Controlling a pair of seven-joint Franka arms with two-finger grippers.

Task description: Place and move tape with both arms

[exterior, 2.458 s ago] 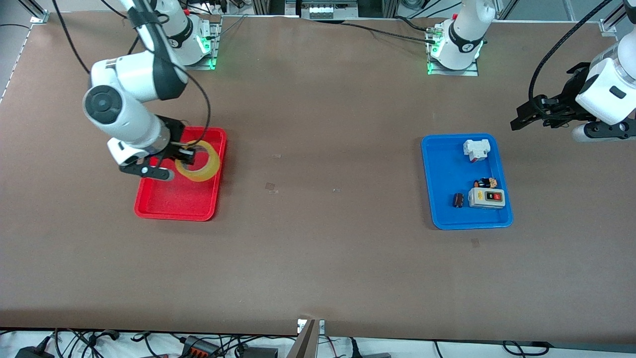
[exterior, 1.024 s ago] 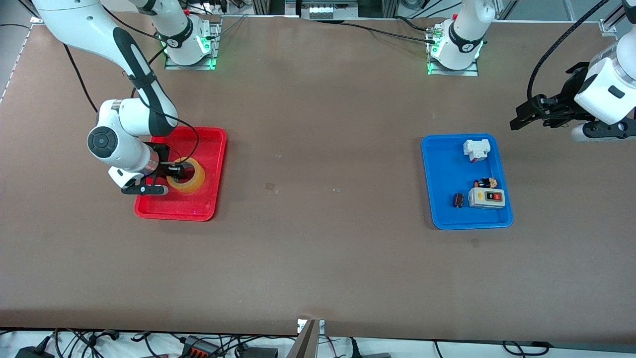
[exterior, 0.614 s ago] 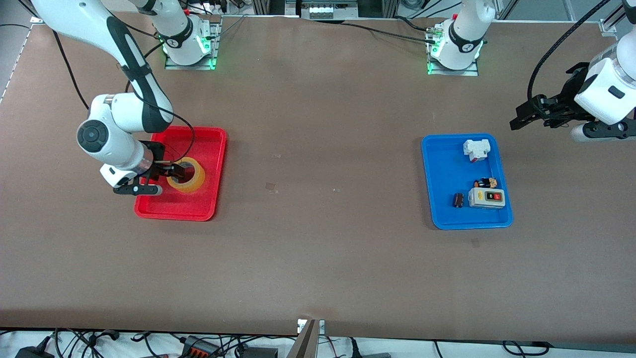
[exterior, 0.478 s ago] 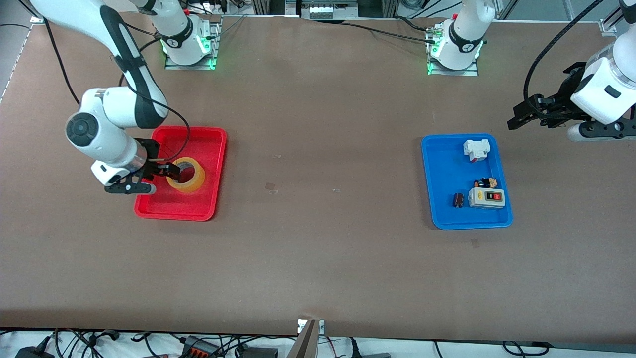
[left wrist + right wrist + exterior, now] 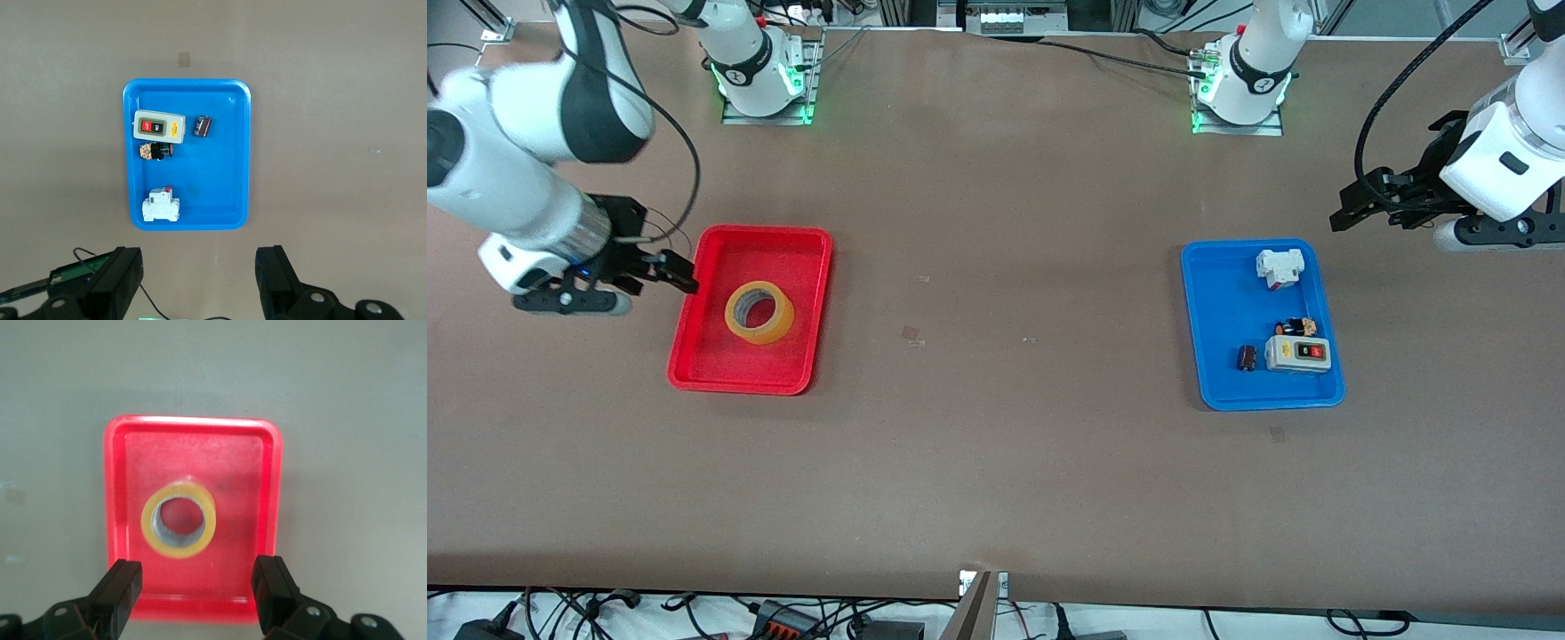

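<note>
The yellow tape [image 5: 769, 335] lies flat in the red tray [image 5: 729, 373], with nothing gripping it. My right gripper [image 5: 680, 274] is open and empty, up in the air over the tray's edge toward the right arm's end. In the right wrist view the tape [image 5: 179, 551] lies in the red tray [image 5: 240, 487] past my open right gripper [image 5: 197, 577]. My left gripper [image 5: 1344, 209] is open and empty, waiting in the air over bare table near the blue tray [image 5: 1214, 311]. In the left wrist view it [image 5: 199, 260] is apart from the blue tray [image 5: 220, 167].
The blue tray holds a white breaker [image 5: 1279, 267], a grey switch box [image 5: 1298, 354], a small black cylinder [image 5: 1247, 357] and a small black-orange part [image 5: 1296, 326]. Brown table lies between the two trays.
My right gripper set the tape down in the red tray, let go, then rose and drew back toward the right arm's end. The left gripper shifted slightly.
</note>
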